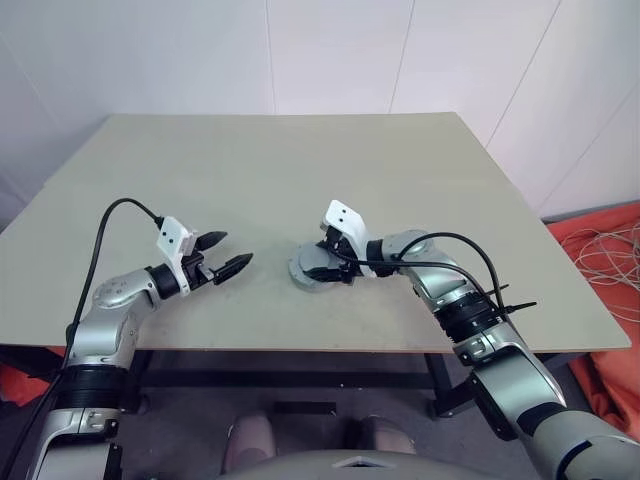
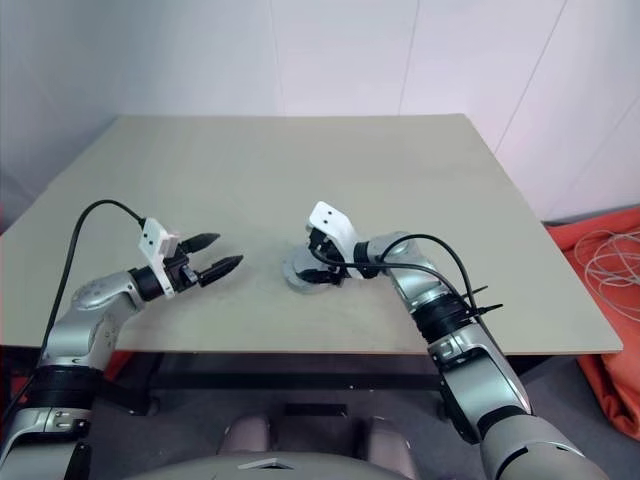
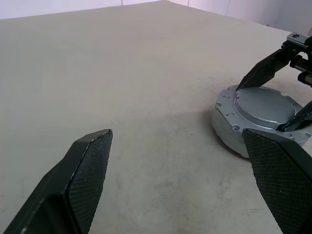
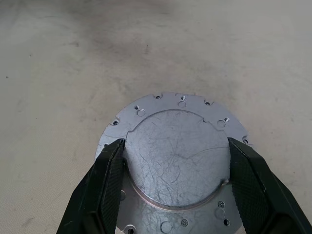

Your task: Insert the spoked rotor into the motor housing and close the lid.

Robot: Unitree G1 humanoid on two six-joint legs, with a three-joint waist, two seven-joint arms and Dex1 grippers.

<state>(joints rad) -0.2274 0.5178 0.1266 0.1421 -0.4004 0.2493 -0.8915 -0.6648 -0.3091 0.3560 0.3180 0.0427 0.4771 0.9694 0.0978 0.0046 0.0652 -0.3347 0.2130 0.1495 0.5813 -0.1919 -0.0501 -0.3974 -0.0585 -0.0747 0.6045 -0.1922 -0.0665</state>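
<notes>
Here, a round, scratched grey metal lid (image 4: 175,161) sits between textured black fingers (image 4: 109,183).

The right gripper (image 4: 176,161) reaches down over a round grey metal lid (image 4: 175,161) on the motor housing, which stands on the pale table (image 4: 73,58). Its two black fingers (image 4: 105,187) stand spread, one on each side of the lid's raised, scratched centre disc, and their textured inner faces sit right at that disc's edge; whether they press on it cannot be told. Around the raised disc runs a flat rim (image 4: 183,103) dotted with small holes and screws, with little notches along its outer edge. The lid sits level, its underside hidden. The table surface around it is matte, with faint dark smudges and specks.
</notes>
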